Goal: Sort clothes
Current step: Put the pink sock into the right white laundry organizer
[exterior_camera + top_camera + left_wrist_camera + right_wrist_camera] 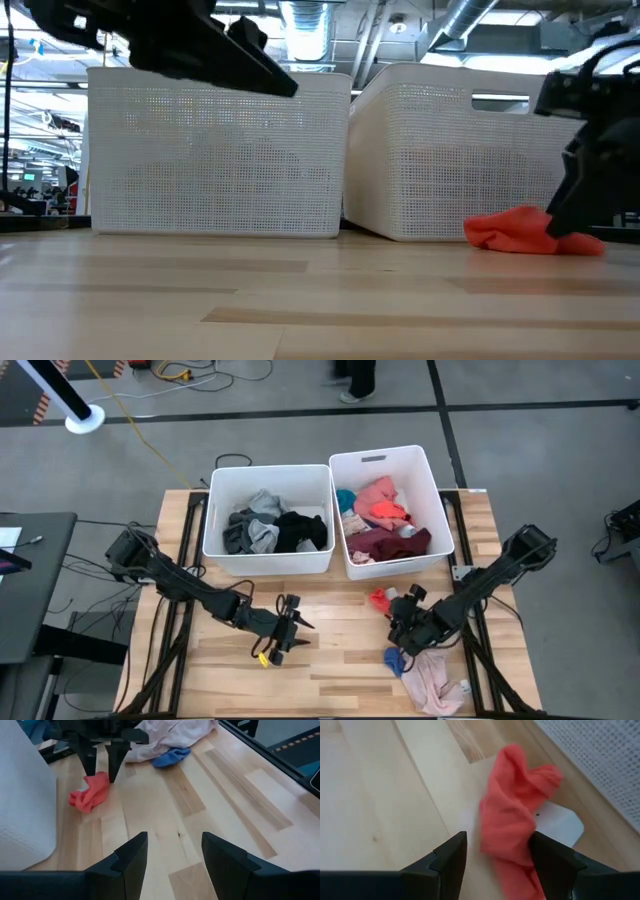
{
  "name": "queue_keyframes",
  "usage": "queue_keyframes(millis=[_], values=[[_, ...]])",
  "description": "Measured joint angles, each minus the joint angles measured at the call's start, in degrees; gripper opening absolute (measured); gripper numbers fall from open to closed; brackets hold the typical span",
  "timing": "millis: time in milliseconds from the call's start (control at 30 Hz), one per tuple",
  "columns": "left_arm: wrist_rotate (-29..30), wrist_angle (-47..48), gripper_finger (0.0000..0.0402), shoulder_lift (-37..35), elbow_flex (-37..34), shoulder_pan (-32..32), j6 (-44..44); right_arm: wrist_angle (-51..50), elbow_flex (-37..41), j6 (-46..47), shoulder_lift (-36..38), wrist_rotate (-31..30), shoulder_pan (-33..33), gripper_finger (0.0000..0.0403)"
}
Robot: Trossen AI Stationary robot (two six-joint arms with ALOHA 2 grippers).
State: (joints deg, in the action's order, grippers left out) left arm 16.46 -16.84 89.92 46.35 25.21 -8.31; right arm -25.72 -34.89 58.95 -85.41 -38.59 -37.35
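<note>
While your right gripper [497,857] hangs open-jawed over the red garment [512,820] on the table [330,660] before the right bin [432,495], your left gripper [283,630] hovers open and empty mid-table. A pink garment [435,680] and a blue garment [394,659] lie nearby.

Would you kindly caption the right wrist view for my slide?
Open right gripper poised over a crumpled red garment on the wooden table, beside a white bin.
</note>
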Motion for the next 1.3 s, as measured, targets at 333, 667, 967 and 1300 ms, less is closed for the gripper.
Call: queue_keyframes(millis=[333, 667, 967, 1300], values=[[-0.1, -2.6, 0.0183, 2.0, 0.0, -1.7, 0.5, 3.8, -0.9, 3.0, -8.4, -3.7, 0.3, 0.0103], [-0.1, -5.8, 0.0183, 2.0, 0.0, -3.2, 0.6, 6.6, -5.9, -4.3, -9.5, -4.6, 0.2, 0.0018], [-1.0, -12.6, 0.0183, 2.0, 0.0, -4.2, -0.3, 13.7, -13.9, -21.5, -9.4, -8.6, 0.2, 0.0013], [-6.2, -16.8, 0.022, 2.0, 0.0, -4.3, -2.1, 16.4, -19.0, -31.1, -9.4, -10.8, 1.1, 0.0011]])
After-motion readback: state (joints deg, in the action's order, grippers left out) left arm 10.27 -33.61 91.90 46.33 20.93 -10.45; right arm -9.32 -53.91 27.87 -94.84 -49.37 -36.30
